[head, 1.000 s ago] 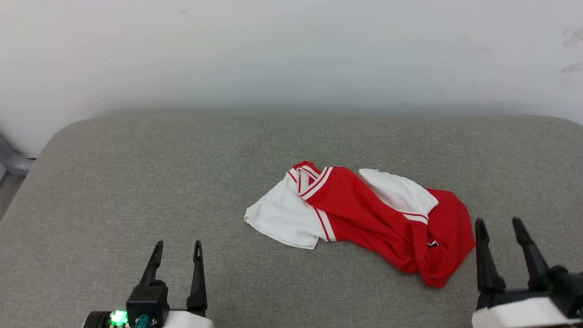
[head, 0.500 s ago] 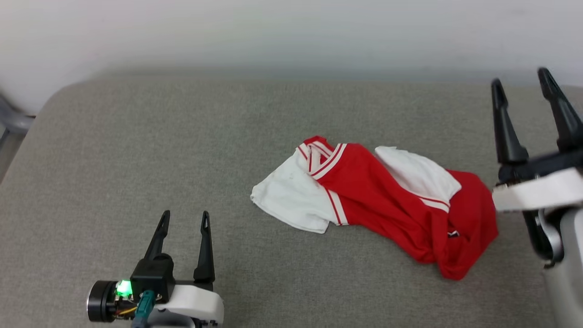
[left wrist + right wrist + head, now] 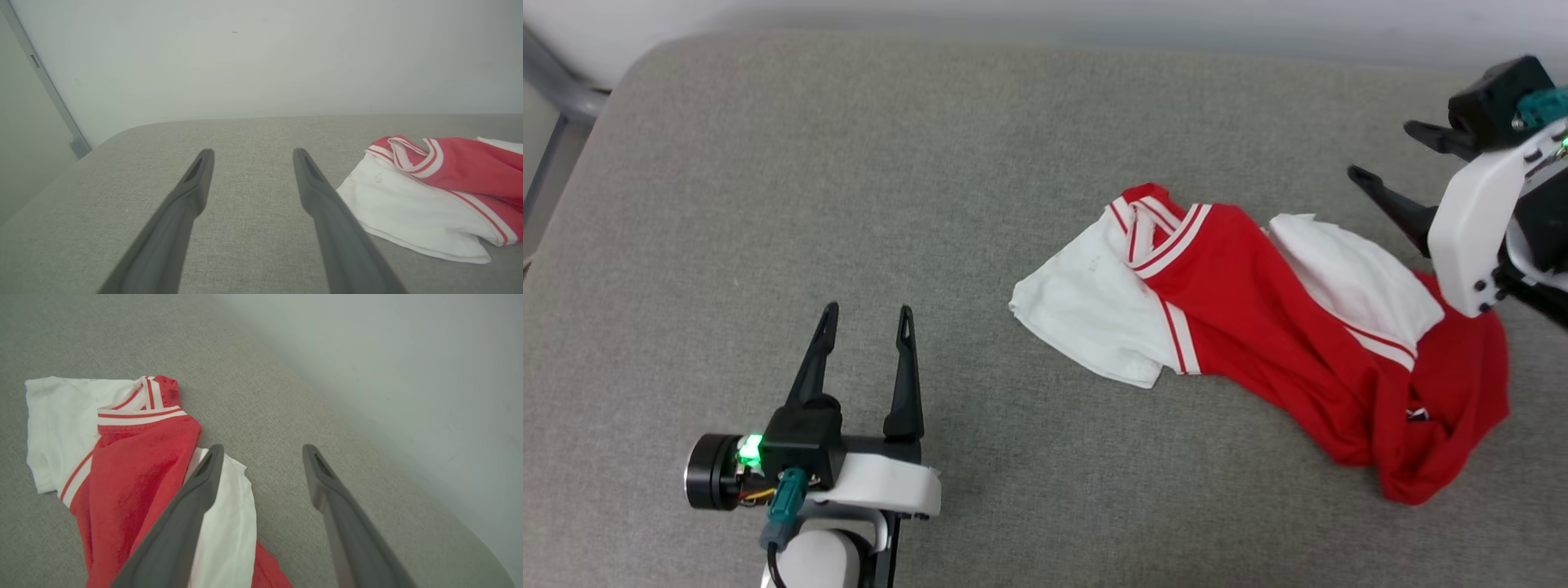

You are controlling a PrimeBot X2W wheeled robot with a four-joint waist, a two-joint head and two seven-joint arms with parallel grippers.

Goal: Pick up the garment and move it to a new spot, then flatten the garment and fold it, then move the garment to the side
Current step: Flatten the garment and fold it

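Head view: the shirt (image 3: 1258, 343) lies crumpled on the grey bench (image 3: 849, 163), right of the middle. Its striped collar is at the far side, one white sleeve is spread to its left, and the other white sleeve is folded over the red body. The red hem is bunched at the near right end. The left claw (image 3: 867, 310) is well to the left of the shirt, near the front edge, with its fingers wide apart and nothing between them. The right claw (image 3: 1380, 149) is just past the shirt's far right end, beside the folded sleeve. It is tipped over with its fingers pointing left, wide apart and empty.

Left wrist view: the left claw (image 3: 253, 152) is spread wide over bare bench (image 3: 245, 130). The shirt (image 3: 408, 204) is off to its right and clear of the fingers, white sleeve nearest. A pale wall (image 3: 245, 61) stands behind.

Right wrist view: the right claw (image 3: 263, 447) is wide and holds nothing. Its left finger crosses in front of the shirt's (image 3: 135, 465) folded white sleeve, and its right finger is over bare bench (image 3: 265, 396). Whether a finger touches the cloth cannot be told.
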